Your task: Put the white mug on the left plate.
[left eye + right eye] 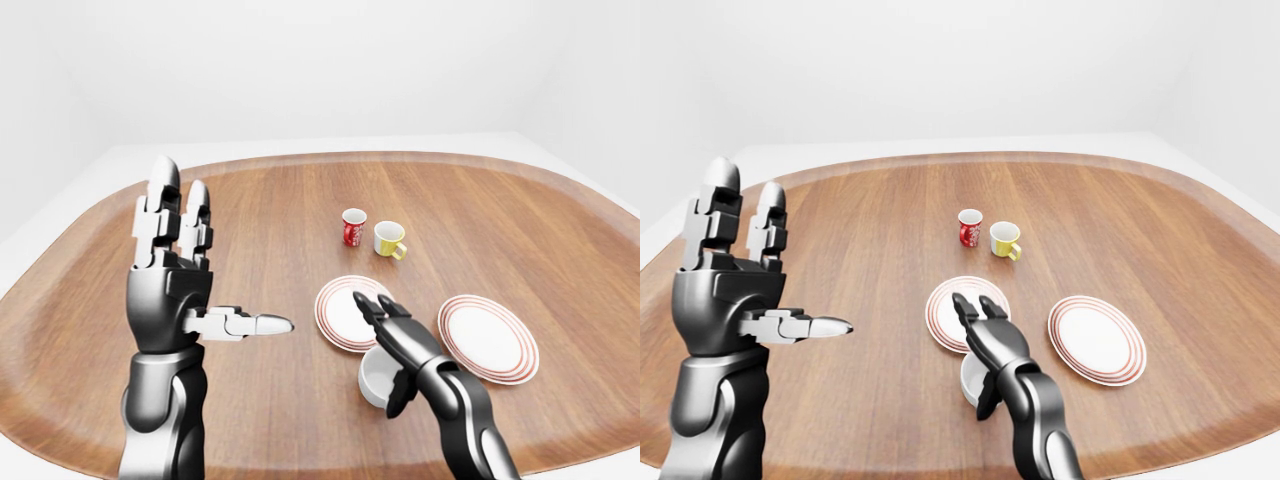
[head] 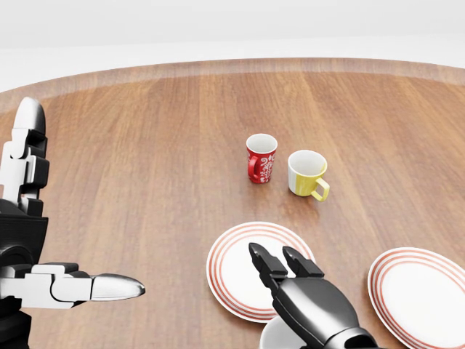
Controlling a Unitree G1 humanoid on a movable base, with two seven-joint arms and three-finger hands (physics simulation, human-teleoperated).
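The white mug [image 1: 374,379] stands on the wooden table just below the left plate [image 1: 337,314], a white plate with red rings. My right hand [image 1: 380,350] hovers over the mug, open. Its fingers [image 1: 366,310] stretch out above the plate's lower edge and its thumb [image 1: 394,396] hangs down by the mug's right side. In the head view only the mug's rim [image 2: 275,336] shows under the hand [image 2: 272,262]. My left hand [image 1: 220,250] is raised at the left, open and empty, fingers up and thumb pointing right.
A second red-ringed plate [image 1: 488,338] lies to the right of the first. A red patterned mug [image 1: 353,227] and a yellow mug [image 1: 388,239] stand side by side higher in the view. The round table's edge [image 1: 300,468] runs along the top.
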